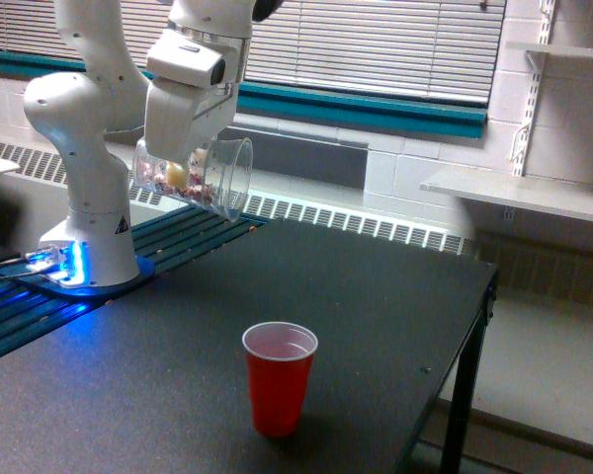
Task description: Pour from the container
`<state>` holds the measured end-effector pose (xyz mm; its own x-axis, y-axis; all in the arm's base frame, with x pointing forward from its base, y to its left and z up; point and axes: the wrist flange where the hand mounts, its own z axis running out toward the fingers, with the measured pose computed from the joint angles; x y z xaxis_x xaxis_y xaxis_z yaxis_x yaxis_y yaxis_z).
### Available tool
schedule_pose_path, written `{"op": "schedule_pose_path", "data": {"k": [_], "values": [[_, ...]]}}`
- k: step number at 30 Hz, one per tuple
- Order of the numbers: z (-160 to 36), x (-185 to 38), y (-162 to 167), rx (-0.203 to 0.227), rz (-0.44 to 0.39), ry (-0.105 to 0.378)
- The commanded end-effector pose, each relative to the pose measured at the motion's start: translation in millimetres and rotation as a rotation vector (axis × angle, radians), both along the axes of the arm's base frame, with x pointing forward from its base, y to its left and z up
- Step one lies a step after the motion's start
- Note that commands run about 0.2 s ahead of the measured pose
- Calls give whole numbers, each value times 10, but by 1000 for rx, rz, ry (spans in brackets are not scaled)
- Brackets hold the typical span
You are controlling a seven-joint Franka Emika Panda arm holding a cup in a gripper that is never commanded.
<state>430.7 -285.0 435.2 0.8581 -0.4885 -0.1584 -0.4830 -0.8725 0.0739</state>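
Your tool (193, 163) is clamped around the clear container (200, 176), which it holds up in the air, tipped nearly on its side with the wide mouth facing the exterior view's right and angled a bit down; you can't really see the fingers behind the plastic, but the grip is clearly closed on it. Going by size: the black counter (376, 326) fills most of the lower view; your white arm's base (84, 197) sits at the exterior view's left with a blue glow at its foot; the red cup (279, 378) stands upright on the counter, well below the container and off to its right; small yellowish and dark bits (173, 176) sit inside the container.
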Motion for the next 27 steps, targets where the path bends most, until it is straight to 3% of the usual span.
{"op": "schedule_pose_path", "data": {"k": [1,27], "values": [[24,20,34,-3,18,20],[33,31,74,-6,22,29]]}}
